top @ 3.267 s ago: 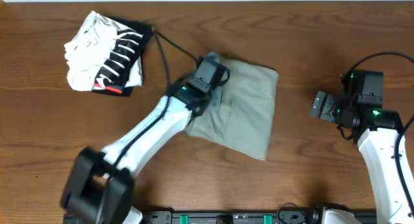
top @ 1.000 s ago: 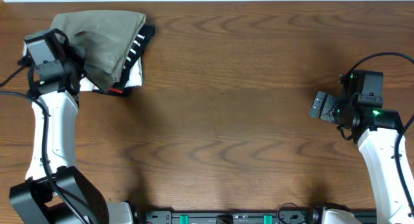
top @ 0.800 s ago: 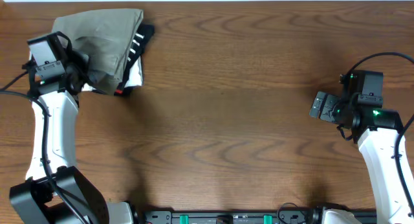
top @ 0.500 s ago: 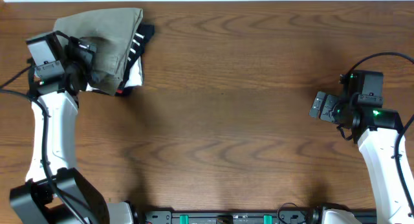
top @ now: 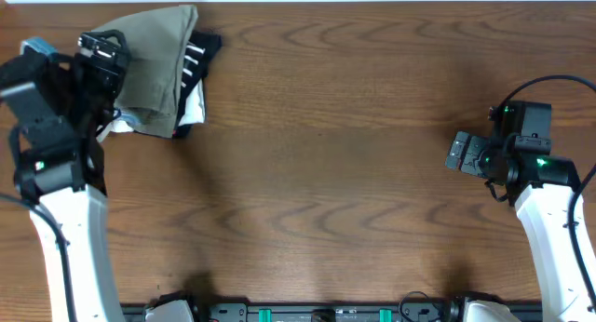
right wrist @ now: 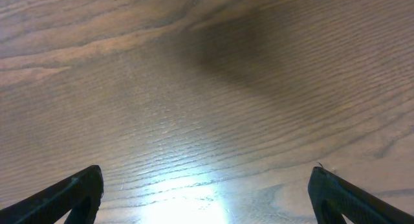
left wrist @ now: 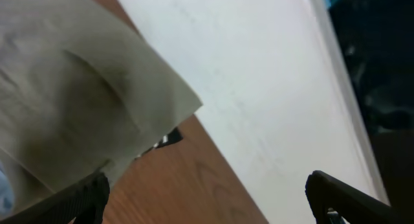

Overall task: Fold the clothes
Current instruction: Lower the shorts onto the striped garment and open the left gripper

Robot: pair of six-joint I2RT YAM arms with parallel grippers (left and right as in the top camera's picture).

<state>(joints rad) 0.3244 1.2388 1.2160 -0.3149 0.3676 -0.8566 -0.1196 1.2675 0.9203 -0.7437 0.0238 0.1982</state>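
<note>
Moved from the middle of the brown wooden surface (top: 326,173), the folded khaki grey-green cotton shorts (top: 149,52) now lie in the upper left of the overhead frame. They rest on top of the black-and-white striped garment (top: 194,63), whose striped edge sticks out along their right side. Over the last second the left arm has drawn back from that pile toward the left edge, and the left claw (left wrist: 206,197) has let go. In the left wrist view its two dark fingertips (left wrist: 84,197) stand wide apart at the bottom corners with nothing pinched between them. The khaki cloth fills the upper left of that view, beyond the tips. The right arm has not shifted from its place at the right edge of the overhead frame. The right claw (right wrist: 207,185) is spread fully apart, empty, over bare wood grain, well apart from the shorts.
</note>
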